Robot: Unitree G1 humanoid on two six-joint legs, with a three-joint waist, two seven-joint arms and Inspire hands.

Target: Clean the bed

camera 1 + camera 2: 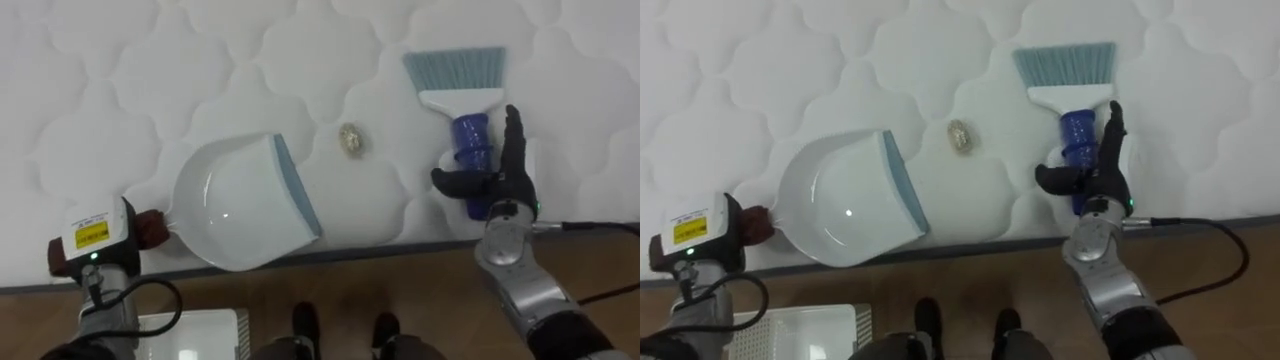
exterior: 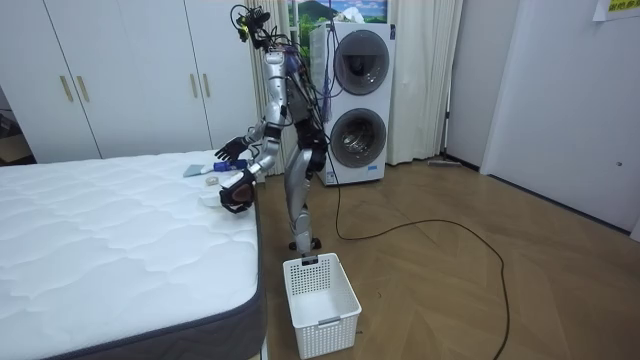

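Left eye view: the right hand (image 1: 500,178), open just beside the blue-handled, pale-bristled brush (image 1: 458,98), is set to close round its handle.

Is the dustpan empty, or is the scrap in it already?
Empty. The dustpan shows a bare white inside; the crumpled scrap lies on the mattress beyond its lip.

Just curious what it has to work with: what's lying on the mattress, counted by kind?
White plastic dustpan with a grey-blue lip: 1
Blue-handled hand brush with pale blue bristles: 1
Small crumpled beige scrap: 1
Total: 3
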